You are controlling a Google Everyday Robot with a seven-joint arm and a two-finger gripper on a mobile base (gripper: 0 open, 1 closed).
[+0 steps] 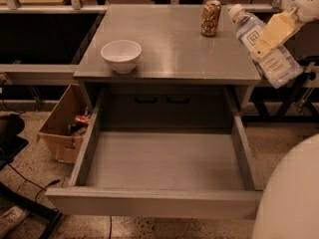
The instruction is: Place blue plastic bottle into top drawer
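Grey metal table (174, 49), top drawer (149, 204) standing open below; gripper (270, 35) is clamping tilted blue plastic bottle (280, 67) up-right of drawer, cap pointing up-left
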